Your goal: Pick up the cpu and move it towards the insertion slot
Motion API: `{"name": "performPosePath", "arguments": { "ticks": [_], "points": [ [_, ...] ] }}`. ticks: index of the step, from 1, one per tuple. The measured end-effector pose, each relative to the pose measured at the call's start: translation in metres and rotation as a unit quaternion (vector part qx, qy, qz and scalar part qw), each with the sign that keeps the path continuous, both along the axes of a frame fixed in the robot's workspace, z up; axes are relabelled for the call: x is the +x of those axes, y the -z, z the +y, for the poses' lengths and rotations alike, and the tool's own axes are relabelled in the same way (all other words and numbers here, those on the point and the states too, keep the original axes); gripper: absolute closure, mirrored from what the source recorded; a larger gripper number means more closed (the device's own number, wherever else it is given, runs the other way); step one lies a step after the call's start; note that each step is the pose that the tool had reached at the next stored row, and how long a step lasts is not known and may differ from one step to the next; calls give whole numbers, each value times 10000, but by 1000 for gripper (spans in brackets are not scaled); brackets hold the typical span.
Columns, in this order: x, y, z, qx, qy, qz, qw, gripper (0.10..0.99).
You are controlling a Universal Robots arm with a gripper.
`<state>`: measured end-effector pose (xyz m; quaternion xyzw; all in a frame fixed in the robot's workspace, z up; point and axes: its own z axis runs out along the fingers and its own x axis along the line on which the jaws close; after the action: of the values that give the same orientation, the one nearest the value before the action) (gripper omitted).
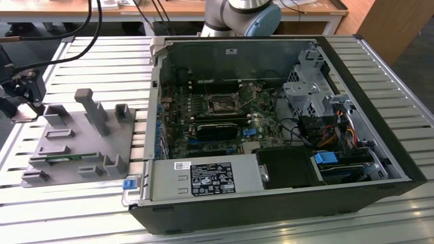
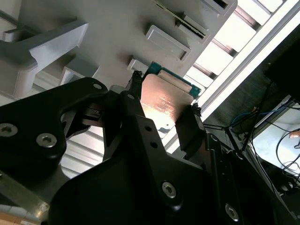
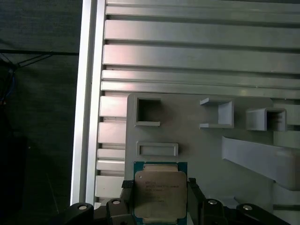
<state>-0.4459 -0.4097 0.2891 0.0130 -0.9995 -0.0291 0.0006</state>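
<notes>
At the grey fixture (image 3: 211, 150), cpu (image 3: 159, 190) between fingers (image 3: 193, 192), its side edges hidden.

cpu (image 3: 159, 197): silver face, teal-green rim. claw (image 3: 159, 185): matte black. fixture (image 1: 74, 137): plain grey. memory stick (image 1: 58, 158): green. counter (image 1: 101, 61): silver, ribbed stripes. PC case (image 1: 271, 211): black, with blue tabs (image 1: 129, 184). insertion slot (image 1: 222, 104): dark centre, shiny frame.
</notes>
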Motion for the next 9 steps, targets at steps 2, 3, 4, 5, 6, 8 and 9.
{"name": "performPosePath", "arguments": {
  "ticks": [2,3,4,5,6,8,9],
  "points": [
    [0,-8,0,0,0,1,10000,545],
    [0,-11,0,0,0,0,10000,545],
    [0,-15,0,0,0,1,10000,545],
    [0,-19,0,-1,0,1,10000,545],
    [0,-24,0,-1,0,1,10000,545],
    [0,-34,0,-1,0,1,10000,545],
    [0,-36,0,0,0,0,10000,545]
  ]
}}
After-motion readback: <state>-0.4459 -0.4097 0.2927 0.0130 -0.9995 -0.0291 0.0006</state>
